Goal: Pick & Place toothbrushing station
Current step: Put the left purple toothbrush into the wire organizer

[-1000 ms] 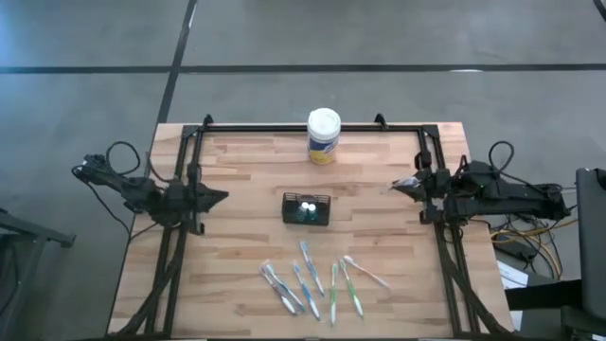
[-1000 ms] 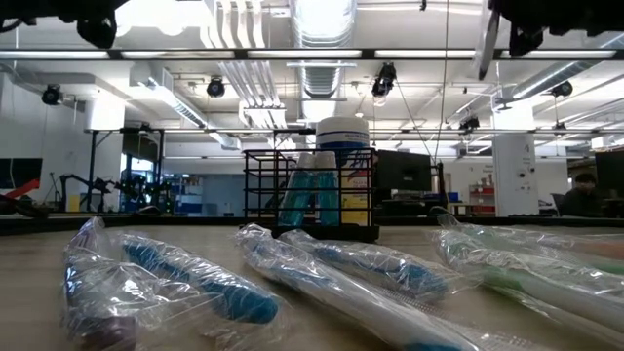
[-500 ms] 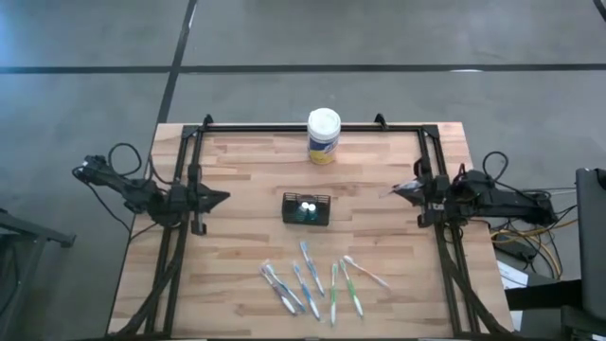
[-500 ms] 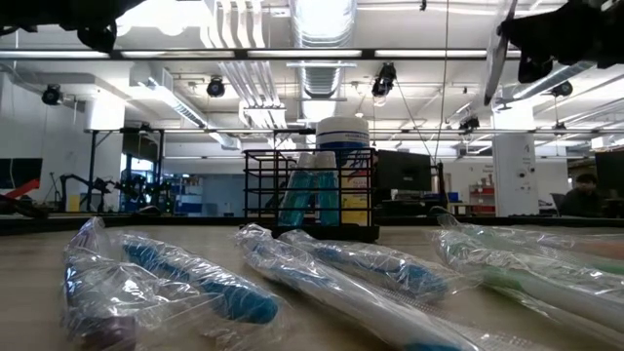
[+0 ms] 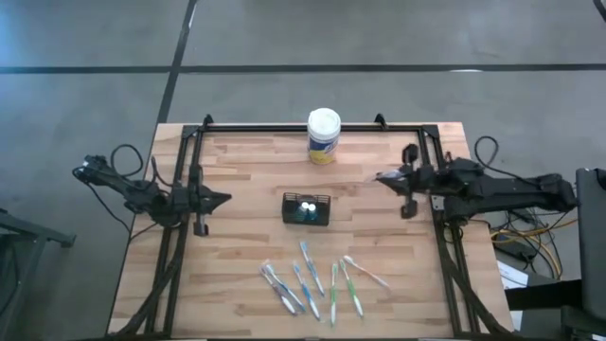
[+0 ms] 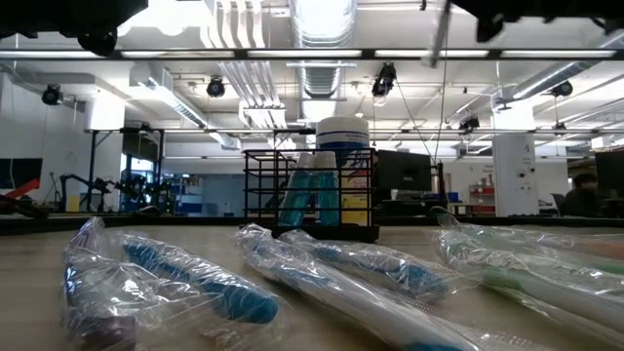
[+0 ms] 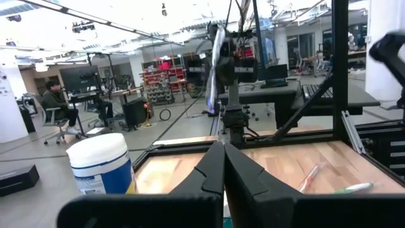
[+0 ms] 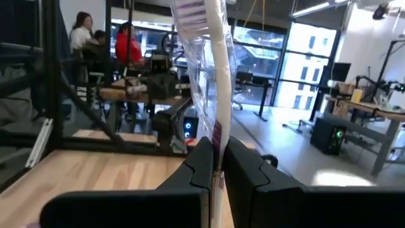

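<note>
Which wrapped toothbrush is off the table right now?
The white-handled, plastic-wrapped toothbrush pinched in the right gripper, held above the table's right side. The other wrapped blue, green and white toothbrushes all lie flat on the wooden table in front of the black wire-mesh caddy.

From my remote seat I see the caddy [image 5: 307, 209] near the middle of the table [image 5: 246, 246], with two tubes [image 5: 307, 206] standing inside it and the canister [image 5: 323, 135] behind it at the far edge. In front of the caddy, toward the near edge, the wrapped toothbrushes [image 5: 312, 281] lie side by side in a loose row on the tabletop. My left gripper [image 5: 223, 198] sits left of the caddy at the table's left side, and my right gripper [image 5: 381, 177] sits right of it, with a wrapped toothbrush [image 8: 212, 82] between its fingers.
</note>
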Controlling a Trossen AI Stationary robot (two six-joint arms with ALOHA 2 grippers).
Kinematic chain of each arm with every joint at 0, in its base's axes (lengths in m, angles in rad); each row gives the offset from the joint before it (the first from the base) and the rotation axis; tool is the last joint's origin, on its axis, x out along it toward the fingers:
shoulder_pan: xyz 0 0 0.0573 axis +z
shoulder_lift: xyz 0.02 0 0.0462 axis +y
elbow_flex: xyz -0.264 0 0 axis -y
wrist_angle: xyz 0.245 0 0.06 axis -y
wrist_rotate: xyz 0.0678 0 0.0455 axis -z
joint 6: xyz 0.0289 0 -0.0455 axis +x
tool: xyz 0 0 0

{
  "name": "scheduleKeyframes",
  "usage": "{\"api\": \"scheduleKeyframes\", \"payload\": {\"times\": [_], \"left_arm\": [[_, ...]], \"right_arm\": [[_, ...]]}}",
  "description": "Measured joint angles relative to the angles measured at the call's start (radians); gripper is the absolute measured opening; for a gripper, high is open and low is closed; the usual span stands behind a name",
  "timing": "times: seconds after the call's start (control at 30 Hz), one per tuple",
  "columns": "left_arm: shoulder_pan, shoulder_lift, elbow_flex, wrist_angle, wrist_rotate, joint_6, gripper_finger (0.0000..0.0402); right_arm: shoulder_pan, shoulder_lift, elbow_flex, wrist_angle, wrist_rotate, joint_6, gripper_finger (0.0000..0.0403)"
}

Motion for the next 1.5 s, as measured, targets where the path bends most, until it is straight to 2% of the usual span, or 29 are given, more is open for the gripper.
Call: {"api": "scheduleKeyframes", "payload": {"times": [0.2, 0.3, 0.4, 0.6, 1.07, 1.5], "left_arm": [[0.000, 0.000, -0.004, -0.001, 0.000, 0.000, 0.0005], [0.000, 0.001, -0.004, -0.006, 0.000, 0.000, 0.0005], [0.000, 0.001, -0.004, -0.006, 0.000, -0.001, 0.0005], [0.000, 0.001, -0.004, -0.007, 0.000, -0.004, 0.0005], [0.000, 0.001, -0.004, -0.006, 0.000, -0.005, 0.0005], [0.000, 0.001, -0.004, -0.006, 0.000, -0.005, 0.0005]], "right_arm": [[-0.001, 0.331, 0.128, 0.120, -0.011, -0.048, 0.0013], [-0.027, 0.453, 0.158, 0.232, -0.020, -0.035, 0.0013], [-0.064, 0.543, 0.161, 0.299, -0.076, 0.006, 0.0013], [-0.075, 0.641, 0.159, 0.326, -0.118, 0.084, 0.0013], [-0.045, 0.755, 0.128, 0.329, -0.118, 0.155, 0.0013], [-0.048, 0.902, 0.125, 0.423, -0.105, 0.172, 0.0013]]}}
